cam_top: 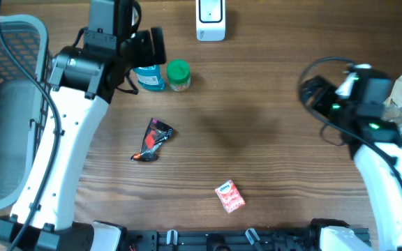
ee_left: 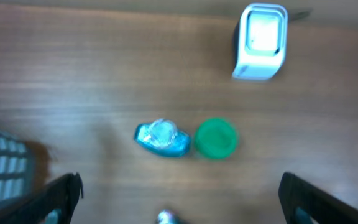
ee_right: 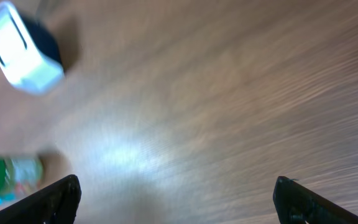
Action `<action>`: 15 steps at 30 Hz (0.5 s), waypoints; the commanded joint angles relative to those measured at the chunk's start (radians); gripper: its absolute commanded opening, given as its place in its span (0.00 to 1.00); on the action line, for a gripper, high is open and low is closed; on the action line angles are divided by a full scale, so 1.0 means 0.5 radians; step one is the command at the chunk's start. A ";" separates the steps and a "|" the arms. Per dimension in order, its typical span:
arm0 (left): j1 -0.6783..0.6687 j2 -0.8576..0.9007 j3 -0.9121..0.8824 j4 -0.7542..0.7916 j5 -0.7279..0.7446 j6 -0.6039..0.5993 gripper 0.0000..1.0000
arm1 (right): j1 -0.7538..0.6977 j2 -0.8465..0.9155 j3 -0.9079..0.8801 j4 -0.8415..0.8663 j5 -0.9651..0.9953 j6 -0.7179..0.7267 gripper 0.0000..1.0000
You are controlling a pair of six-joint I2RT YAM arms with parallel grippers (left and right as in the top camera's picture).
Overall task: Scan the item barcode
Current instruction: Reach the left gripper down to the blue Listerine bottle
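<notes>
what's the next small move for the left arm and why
Probably lower the left gripper straight down around the blue bottle. Its jaws stand wide open and empty. The bottle sits nearly centred beneath it, right beside the green-capped jar, and the barcode scanner stands close by. Nothing is picked up yet.

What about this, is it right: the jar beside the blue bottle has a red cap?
No. The jar beside the blue bottle has a green cap, not a red one; the overhead view shows it.
</notes>
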 commanded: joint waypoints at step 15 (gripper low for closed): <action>0.219 0.724 -0.003 -0.027 0.365 0.650 1.00 | 0.567 0.424 0.005 0.032 0.179 0.061 1.00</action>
